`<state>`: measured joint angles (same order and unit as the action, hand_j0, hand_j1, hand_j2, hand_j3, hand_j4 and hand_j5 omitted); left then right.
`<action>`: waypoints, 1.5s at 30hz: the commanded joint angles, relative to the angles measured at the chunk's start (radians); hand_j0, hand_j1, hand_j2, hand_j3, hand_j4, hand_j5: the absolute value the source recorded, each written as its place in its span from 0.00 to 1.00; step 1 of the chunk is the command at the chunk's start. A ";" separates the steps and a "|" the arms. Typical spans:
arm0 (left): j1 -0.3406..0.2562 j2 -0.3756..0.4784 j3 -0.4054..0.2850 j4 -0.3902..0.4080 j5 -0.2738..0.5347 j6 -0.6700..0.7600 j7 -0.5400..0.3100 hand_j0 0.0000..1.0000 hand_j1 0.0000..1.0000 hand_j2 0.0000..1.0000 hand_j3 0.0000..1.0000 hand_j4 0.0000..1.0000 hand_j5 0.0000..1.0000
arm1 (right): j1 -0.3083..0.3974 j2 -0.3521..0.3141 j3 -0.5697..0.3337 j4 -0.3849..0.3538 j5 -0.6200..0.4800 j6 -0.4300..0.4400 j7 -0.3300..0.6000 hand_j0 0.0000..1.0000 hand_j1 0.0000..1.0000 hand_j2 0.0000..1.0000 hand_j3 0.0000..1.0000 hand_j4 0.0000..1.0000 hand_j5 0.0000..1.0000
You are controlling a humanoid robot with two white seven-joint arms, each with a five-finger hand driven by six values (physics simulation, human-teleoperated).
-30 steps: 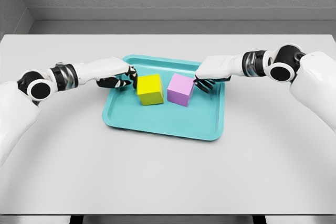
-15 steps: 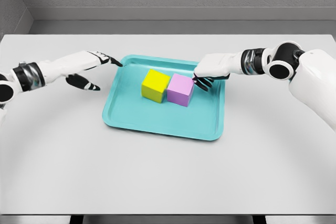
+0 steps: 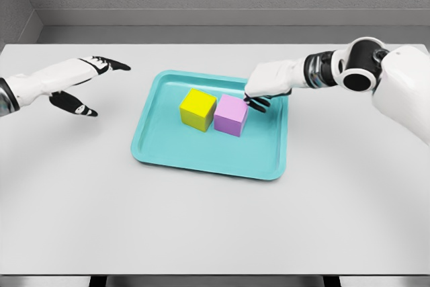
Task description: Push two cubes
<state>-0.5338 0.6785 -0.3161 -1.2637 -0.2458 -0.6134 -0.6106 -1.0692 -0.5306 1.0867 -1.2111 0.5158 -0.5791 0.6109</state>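
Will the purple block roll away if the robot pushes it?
Probably not: the purple block has flat faces and sits flat, so it should slide. It almost touches the yellow block, so that one would likely move too. The teal tray has a raised rim that may stop them.

Bright, even render — shadows seemingly faint.

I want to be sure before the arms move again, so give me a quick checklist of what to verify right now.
1. Yellow cube and purple cube touching: not ok, side by side with a narrow gap.
2. Both cubes inside the tray: ok.
3. Left hand clear of the tray: ok, over the table, fingers spread, holding nothing.
4. Right hand clear of the purple cube: not ok, fingertips at its upper right corner.
5. Right hand actually touching the cube: cannot tell.
6. Cubes flat, not tipped: ok.
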 commanded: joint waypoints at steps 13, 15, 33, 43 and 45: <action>-0.006 -0.077 0.005 0.018 0.011 0.003 0.000 1.00 1.00 1.00 1.00 1.00 1.00 | -0.075 -0.054 0.211 -0.024 -0.005 0.005 0.000 0.15 0.15 0.15 0.15 0.15 0.15; -0.006 -0.077 0.006 0.014 0.013 0.003 0.000 1.00 1.00 1.00 1.00 1.00 1.00 | -0.075 -0.032 0.239 0.005 -0.005 0.007 0.000 0.15 0.15 0.15 0.15 0.15 0.15; -0.003 -0.077 0.006 0.043 0.011 0.003 0.000 1.00 1.00 1.00 1.00 1.00 1.00 | -0.077 0.026 0.251 0.024 -0.008 0.013 0.000 0.15 0.15 0.15 0.15 0.15 0.15; -0.003 -0.077 0.006 0.044 0.011 0.003 0.000 1.00 1.00 1.00 1.00 1.00 1.00 | -0.078 0.041 0.251 0.024 -0.008 0.015 0.000 0.15 0.15 0.15 0.15 0.15 0.15; -0.003 -0.077 0.006 0.044 0.011 0.003 0.000 1.00 1.00 1.00 1.00 1.00 1.00 | -0.078 0.046 0.251 0.024 -0.008 0.015 0.000 0.15 0.15 0.15 0.15 0.15 0.15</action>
<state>-0.5369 0.6006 -0.3103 -1.2196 -0.2423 -0.6135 -0.6114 -1.1474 -0.4893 1.3386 -1.1873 0.5103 -0.5664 0.6110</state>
